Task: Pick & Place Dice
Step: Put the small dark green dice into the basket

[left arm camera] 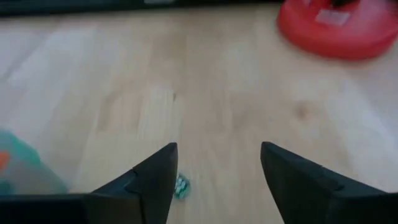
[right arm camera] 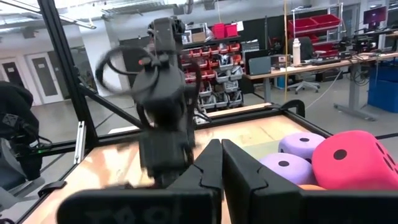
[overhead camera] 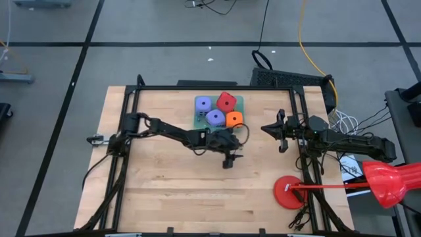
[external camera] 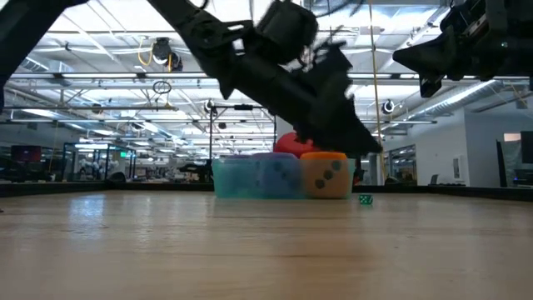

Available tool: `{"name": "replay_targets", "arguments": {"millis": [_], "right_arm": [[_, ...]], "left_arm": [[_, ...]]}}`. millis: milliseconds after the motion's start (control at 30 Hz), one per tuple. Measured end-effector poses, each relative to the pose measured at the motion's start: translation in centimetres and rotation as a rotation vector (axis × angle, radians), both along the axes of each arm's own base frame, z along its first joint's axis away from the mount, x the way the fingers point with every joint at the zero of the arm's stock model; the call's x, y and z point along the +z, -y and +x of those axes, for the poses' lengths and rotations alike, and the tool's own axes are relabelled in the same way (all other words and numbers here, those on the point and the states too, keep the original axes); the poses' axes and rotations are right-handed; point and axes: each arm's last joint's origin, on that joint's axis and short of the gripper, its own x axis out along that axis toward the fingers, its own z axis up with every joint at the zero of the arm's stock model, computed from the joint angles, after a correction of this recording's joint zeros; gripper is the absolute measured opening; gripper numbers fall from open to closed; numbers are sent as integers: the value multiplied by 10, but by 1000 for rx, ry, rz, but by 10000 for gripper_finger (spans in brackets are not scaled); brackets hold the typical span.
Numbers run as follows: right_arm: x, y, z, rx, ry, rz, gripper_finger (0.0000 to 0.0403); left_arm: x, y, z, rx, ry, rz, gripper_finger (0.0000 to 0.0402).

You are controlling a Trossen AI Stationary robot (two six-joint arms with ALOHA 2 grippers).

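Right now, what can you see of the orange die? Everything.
The orange die is a small, soft-looking cube with rounded edges and dark pips; the low view shows three pips on the face toward the camera. It sits upright in the see-through green bin, at the corner of the cluster, pressed against a purple die, with the red die just behind. No gripper touches it; the left gripper hovers open nearby over the table.

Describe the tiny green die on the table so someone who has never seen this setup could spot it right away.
Start at the wooden table, at the cluster of big soft dice in the see-through green bin at its far edge. The left gripper hangs open nearby, and the tiny green die lies on bare wood by its fingertips. Unlike the big soft orange die, it is speck-sized and green.
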Motion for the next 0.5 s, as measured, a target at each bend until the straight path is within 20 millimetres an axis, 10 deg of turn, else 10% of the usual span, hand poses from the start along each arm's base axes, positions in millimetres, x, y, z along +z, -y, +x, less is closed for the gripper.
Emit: {"name": "replay_targets", "arguments": {"millis": [500], "right_arm": [[-1,-1,0,30,-6,21,0]], "left_arm": [[-22,-19,13,109,-155,-14,244]]}}
